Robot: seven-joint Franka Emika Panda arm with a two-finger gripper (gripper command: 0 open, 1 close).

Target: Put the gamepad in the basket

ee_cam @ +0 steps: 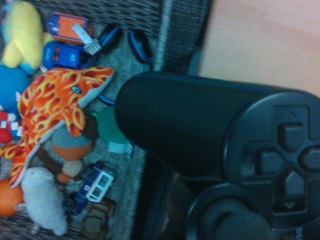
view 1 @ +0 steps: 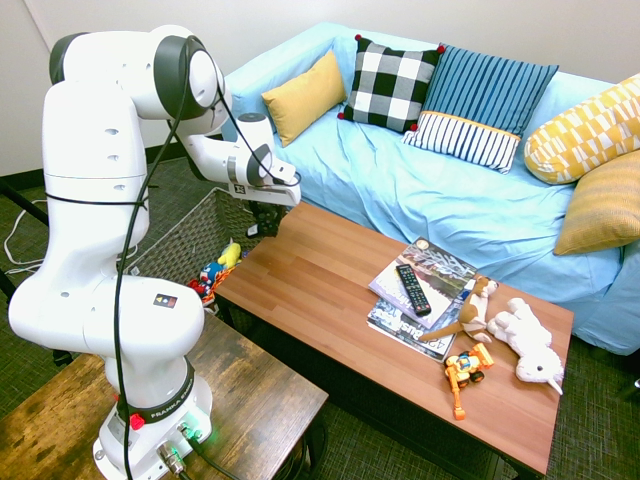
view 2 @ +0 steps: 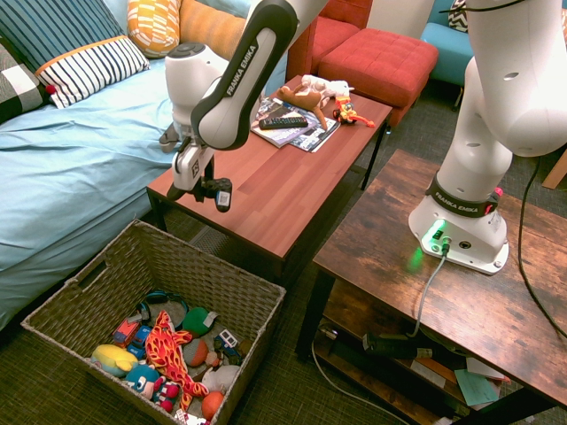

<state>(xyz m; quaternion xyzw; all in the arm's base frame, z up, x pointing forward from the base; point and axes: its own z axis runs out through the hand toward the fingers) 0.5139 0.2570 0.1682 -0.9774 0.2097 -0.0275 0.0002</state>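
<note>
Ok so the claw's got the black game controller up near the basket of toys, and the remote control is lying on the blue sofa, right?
Not quite: the remote control lies on the magazines on the coffee table, as the first exterior view shows. The rest of that is right.

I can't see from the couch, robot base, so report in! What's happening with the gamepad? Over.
Gripper shut on gamepad. Gamepad up near the table's end, not in basket yet. Nothing seen blocking the way. Over.
</note>
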